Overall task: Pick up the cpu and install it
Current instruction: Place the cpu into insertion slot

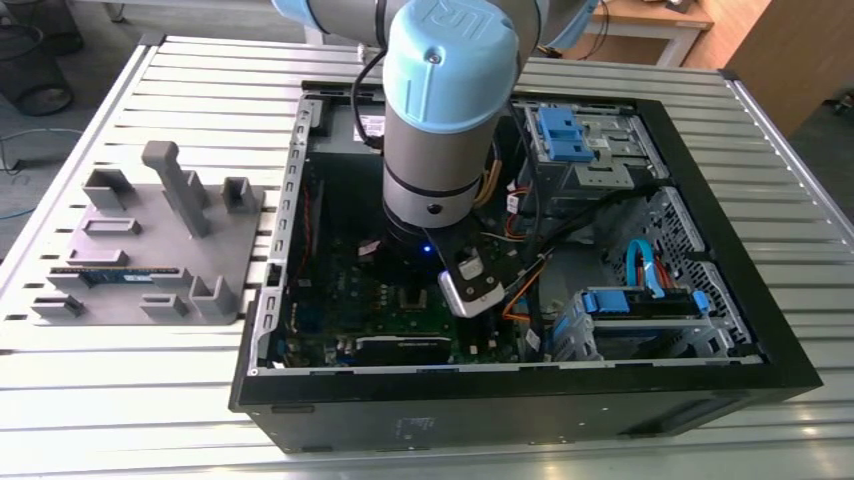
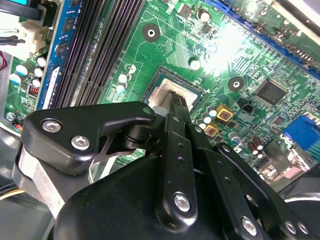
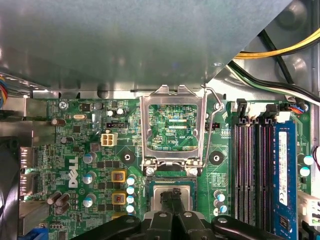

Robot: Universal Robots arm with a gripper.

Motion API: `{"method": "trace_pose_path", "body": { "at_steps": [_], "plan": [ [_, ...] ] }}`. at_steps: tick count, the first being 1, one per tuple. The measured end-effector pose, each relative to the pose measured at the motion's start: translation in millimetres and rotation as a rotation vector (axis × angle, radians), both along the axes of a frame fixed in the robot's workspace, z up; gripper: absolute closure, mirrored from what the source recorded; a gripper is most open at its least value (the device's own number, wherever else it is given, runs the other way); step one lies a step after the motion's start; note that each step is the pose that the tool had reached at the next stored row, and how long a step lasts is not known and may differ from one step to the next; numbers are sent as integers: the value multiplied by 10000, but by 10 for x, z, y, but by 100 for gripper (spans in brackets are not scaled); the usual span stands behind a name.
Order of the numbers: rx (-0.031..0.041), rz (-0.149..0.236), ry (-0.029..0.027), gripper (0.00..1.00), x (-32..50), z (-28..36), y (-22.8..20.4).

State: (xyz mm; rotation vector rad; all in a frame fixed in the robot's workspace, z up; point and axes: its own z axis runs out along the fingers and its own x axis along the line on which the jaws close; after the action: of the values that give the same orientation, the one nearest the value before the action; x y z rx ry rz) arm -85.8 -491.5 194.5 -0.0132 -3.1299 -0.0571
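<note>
Inside the open computer case (image 1: 467, 415), the exterior view shows the arm (image 1: 434, 130) reaching down. In the second wrist view the gripper (image 2: 178, 101) is narrowed, fingertips together on the cpu (image 2: 161, 95), which lies in its socket. The first wrist view adds the socket frame (image 3: 172, 125), hinged open beside it.

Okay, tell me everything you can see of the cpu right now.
The cpu is a small flat square with a pale silver-grey metal top. It lies level in its socket on the green motherboard. The silver socket frame stands swung open next to it. The black hand sits right over the cpu's middle and covers part of its top in both wrist views. Whether the two touch cannot be told.
</note>
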Motion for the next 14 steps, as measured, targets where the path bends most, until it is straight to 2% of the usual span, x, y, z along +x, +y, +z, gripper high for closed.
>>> {"method": "trace_pose_path", "body": {
  "at_steps": [14],
  "plan": [
    [4,-17,-2,89,1,-10,1]
  ]
}}
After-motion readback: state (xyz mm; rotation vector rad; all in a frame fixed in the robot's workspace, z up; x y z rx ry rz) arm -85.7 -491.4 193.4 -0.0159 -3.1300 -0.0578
